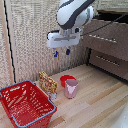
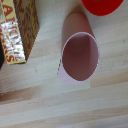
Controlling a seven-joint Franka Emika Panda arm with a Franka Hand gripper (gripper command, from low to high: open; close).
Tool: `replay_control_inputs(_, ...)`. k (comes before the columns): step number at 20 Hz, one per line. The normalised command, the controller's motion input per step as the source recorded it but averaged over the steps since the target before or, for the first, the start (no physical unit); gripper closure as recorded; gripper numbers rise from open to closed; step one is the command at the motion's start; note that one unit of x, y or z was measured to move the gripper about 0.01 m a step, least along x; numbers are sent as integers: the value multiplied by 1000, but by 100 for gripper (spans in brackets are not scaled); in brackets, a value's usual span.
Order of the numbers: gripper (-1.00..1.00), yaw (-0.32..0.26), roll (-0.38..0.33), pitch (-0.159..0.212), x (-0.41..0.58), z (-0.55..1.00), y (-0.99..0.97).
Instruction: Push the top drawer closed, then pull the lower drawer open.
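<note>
In the exterior view, the top drawer [image 1: 107, 37] is on the exterior view's right. It is a brown wood-grain front with a slim silver handle [image 1: 102, 38], and it stands out from the cabinet with a dark gap above it. Below it, the lower drawer [image 1: 111, 63] is set further back, and its handle [image 1: 107, 60] shows. My gripper [image 1: 61, 52] hangs in the air to the exterior view's left of the top drawer. It points down and is open, with nothing between its blue fingertips [image 1: 55, 53]. No drawer appears in the wrist view.
A red basket [image 1: 25, 102] stands on the wooden table at the front of the exterior view's left. Under the gripper are a yellow-red snack box [image 1: 48, 82] [image 2: 17, 30], a pink cup [image 1: 71, 88] [image 2: 77, 50] and a red bowl [image 1: 65, 78] [image 2: 102, 5].
</note>
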Motion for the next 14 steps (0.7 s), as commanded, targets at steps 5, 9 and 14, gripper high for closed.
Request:
replay_control_inputs(5, -100, 75, -335, 3, 0, 114, 171)
replay_control_inputs(9, -100, 96, -369, 0, 0, 162, 26)
replay_control_inputs(14, -100, 139, -351, -6, -1, 138, 0)
